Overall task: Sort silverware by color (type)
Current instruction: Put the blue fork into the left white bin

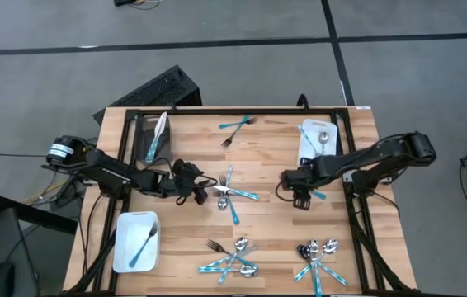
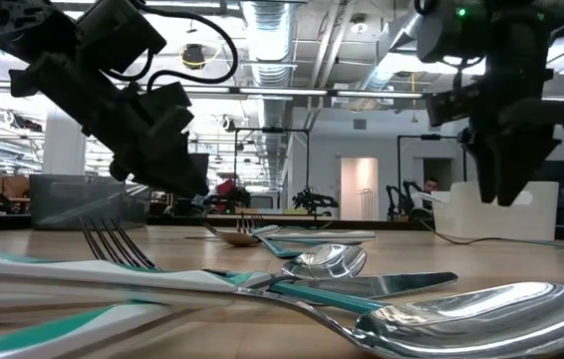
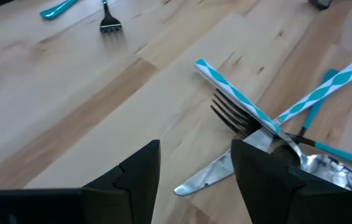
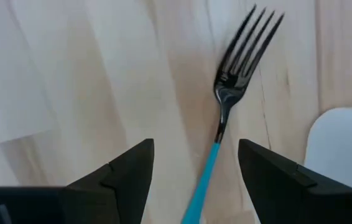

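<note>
The silverware lies scattered over the wooden surface (image 1: 266, 165) in loose crossed heaps, so each piece has to be picked off a tangle before it can go with its kind. The left hand (image 1: 191, 180) hangs low beside the middle heap (image 1: 230, 193), its fingers partly open; in its wrist view the gap frames the tip of a plain knife (image 3: 210, 174) lying under a fork (image 3: 232, 115) and crossed teal-patterned handles, which suggests it is lining up on one piece at the heap's edge. The right hand (image 1: 301, 191) sits just beside the white bin (image 1: 304, 142) at the far right, also partly open, with a teal-handled fork (image 4: 229, 99) lying between its fingers on the surface, probably placed so as to close around the thin handle. A white bin (image 1: 126, 247) at the near left already holds one teal piece, and a dark bin (image 1: 144, 136) at the far left holds another. Two more heaps (image 1: 233, 257) wait along the near edge.
</note>
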